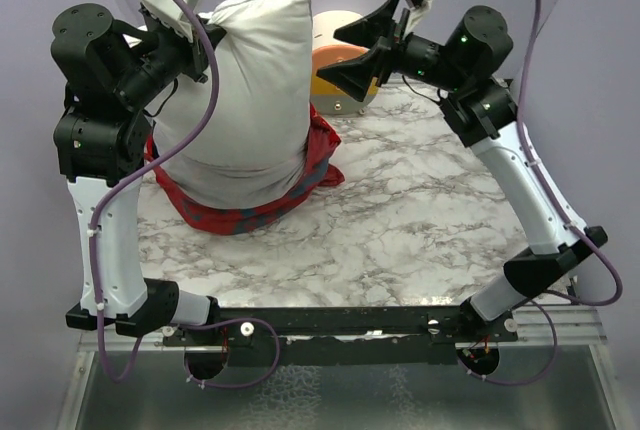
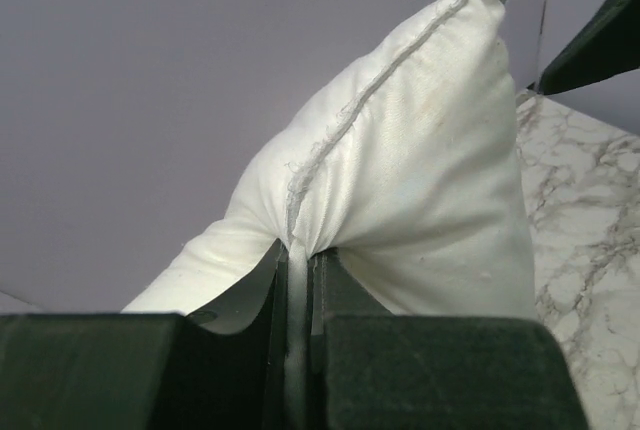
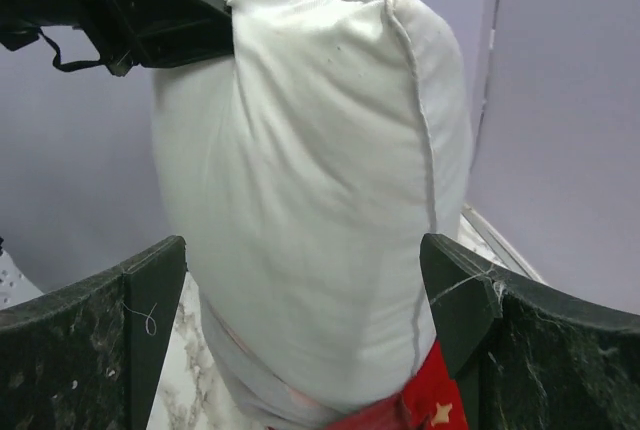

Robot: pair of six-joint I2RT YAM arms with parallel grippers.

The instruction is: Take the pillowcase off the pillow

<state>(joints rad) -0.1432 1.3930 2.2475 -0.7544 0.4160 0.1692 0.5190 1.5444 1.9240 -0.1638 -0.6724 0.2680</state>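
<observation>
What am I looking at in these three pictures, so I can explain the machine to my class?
It is a robot with two arms bolted at the near edge of a marble-patterned table. The wide picture comes from a camera above and behind the arms; the other two come from a camera on each wrist. Each arm ends in a two-finger end effector. The left end effector is shut on the seamed top edge of the white pillow, holding it up. The right end effector is open beside the pillow, gripping nothing. The red pillowcase is bunched around the pillow's lower end on the table. A cream-and-orange cylinder sits behind.
</observation>
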